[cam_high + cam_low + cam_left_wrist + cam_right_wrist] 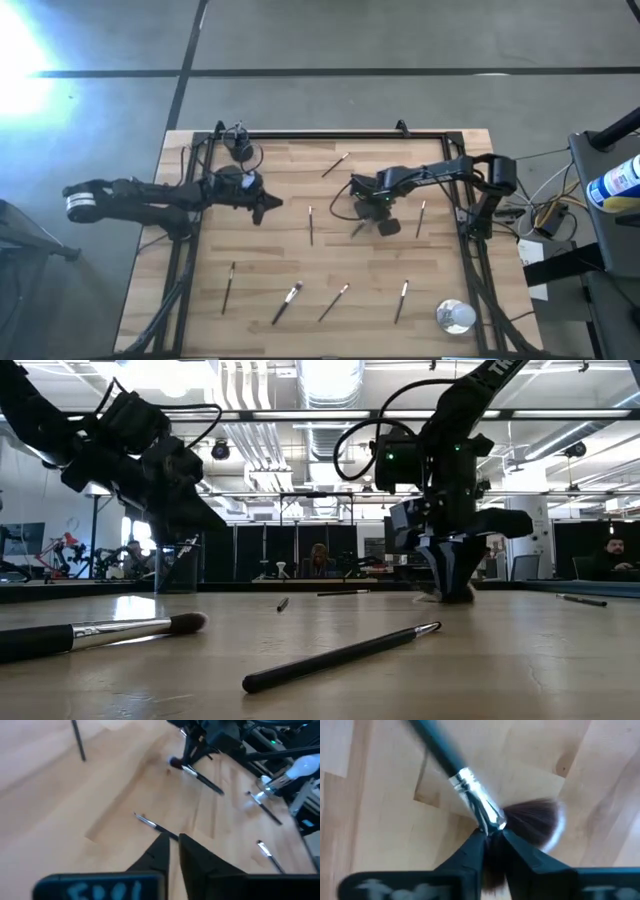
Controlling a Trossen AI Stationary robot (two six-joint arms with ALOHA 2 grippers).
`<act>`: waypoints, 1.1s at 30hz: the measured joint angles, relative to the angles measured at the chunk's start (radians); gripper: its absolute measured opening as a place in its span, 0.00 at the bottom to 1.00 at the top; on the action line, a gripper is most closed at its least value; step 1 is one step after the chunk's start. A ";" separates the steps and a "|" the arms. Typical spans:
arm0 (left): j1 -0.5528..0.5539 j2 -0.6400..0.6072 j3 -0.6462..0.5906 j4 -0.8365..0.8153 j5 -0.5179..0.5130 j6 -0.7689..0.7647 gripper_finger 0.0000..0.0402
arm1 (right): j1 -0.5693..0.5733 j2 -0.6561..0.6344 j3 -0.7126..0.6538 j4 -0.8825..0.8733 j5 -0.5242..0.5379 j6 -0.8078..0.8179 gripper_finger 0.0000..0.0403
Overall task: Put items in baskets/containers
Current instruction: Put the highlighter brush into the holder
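Pinching a brush at its bristles, the right gripper is narrow around it; next, lift toward the left gripper. Left gripper is narrow, empty.

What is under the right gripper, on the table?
Under the right gripper lies a fluffy-headed brush on the wooden table. The fingers pinch its bristles beside the silver ferrule. The fingers cover part of the bristles.

light: bright overhead | glare: high view's top-left corner | blur: both wrist views
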 joint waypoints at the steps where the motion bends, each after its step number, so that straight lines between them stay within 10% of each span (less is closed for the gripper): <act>1: -0.014 0.000 0.000 0.000 0.000 -0.023 0.12 | 0.004 -0.003 0.006 0.002 0.013 0.002 0.08; 12: -0.091 0.000 0.000 0.107 -0.003 -0.301 0.30 | 0.184 -0.049 0.105 0.138 0.444 -0.054 0.03; 21: -0.125 0.001 0.001 0.265 0.003 -0.470 0.30 | 0.364 -0.048 0.095 0.614 0.799 -0.360 0.03; 33: -0.211 0.036 0.071 0.319 -0.084 -0.488 0.30 | 0.386 -0.031 0.058 1.084 0.840 -0.842 0.03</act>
